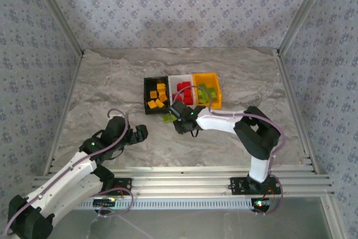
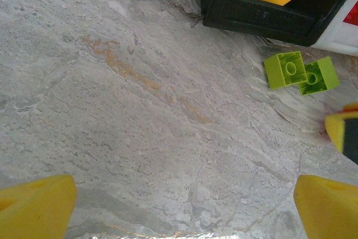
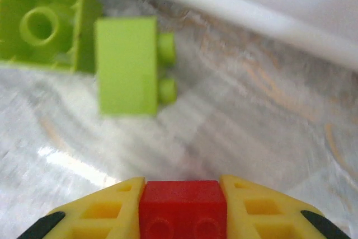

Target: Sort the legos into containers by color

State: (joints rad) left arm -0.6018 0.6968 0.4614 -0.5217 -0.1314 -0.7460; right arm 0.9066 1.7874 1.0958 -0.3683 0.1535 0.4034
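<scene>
My right gripper (image 3: 180, 187) is shut on a red lego (image 3: 180, 211), low over the table just in front of the bins. Two light green legos (image 3: 42, 26) (image 3: 127, 65) lie on the table ahead of it, by the white container's rim (image 3: 240, 12). From above, the black container (image 1: 146, 94) holds orange-yellow legos (image 1: 158, 96), the white one (image 1: 180, 78) red legos (image 1: 183, 89), and the orange-yellow one (image 1: 217, 90) green legos (image 1: 205, 93). My left gripper (image 2: 184, 202) is open over bare table, with the green legos (image 2: 286, 69) to its upper right.
The marble table (image 1: 112, 82) has raised metal edges and patterned walls around it. The three bins stand in a row at the middle. My right arm's elbow (image 1: 257, 132) rises on the right. Bare table lies to the left and behind the bins.
</scene>
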